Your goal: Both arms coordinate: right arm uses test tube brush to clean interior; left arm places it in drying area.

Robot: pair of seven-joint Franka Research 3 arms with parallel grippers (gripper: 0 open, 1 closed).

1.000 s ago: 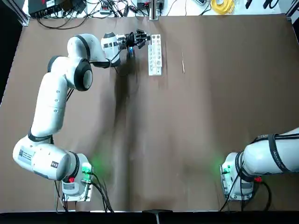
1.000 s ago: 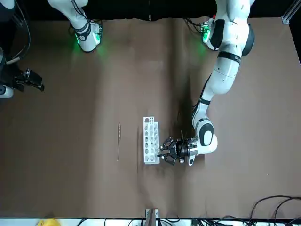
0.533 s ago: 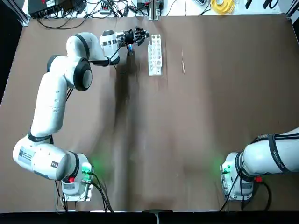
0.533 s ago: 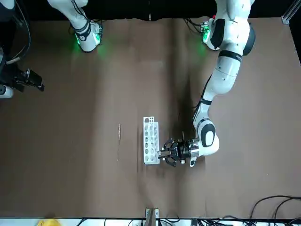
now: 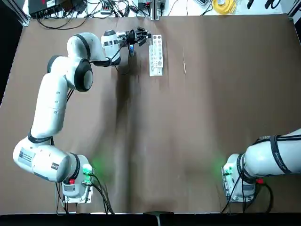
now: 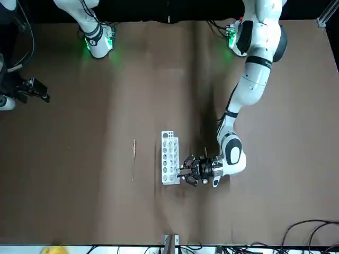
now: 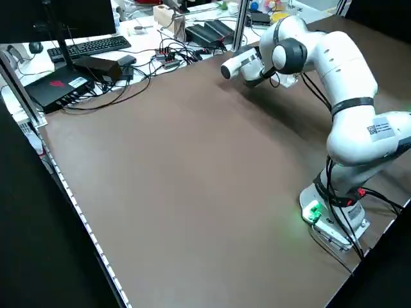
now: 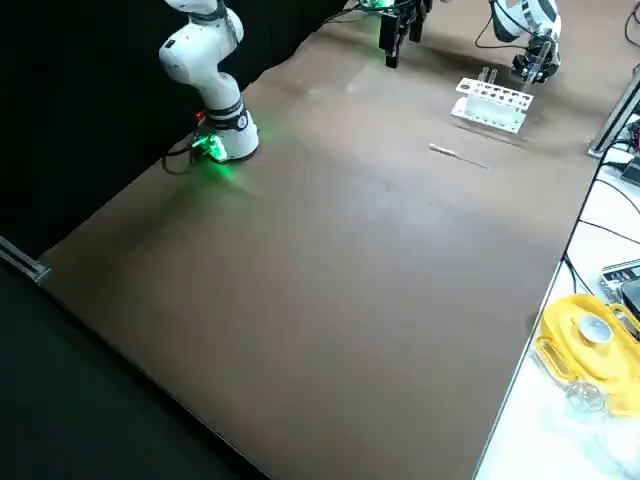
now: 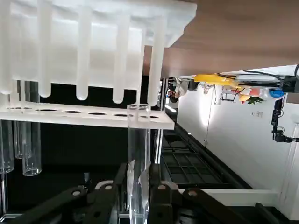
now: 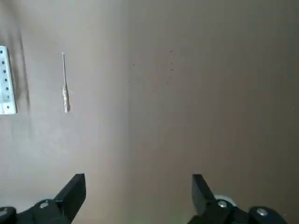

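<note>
Beside rack | left tool grips tube | brush apart

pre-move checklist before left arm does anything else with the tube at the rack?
1. Left tool shut on the clear test tube: ok.
2. Tube free of the rack's holes, beside the white rack, not in it: ok.
3. Tube lined up with an empty hole: cannot tell.
4. Test tube brush flat on the table, on the rack's far side from the left tool, untouched: ok.
5. Right tool open, holding nothing, off by the table's edge: ok.
6. Tube interior brushed: cannot tell.
</note>
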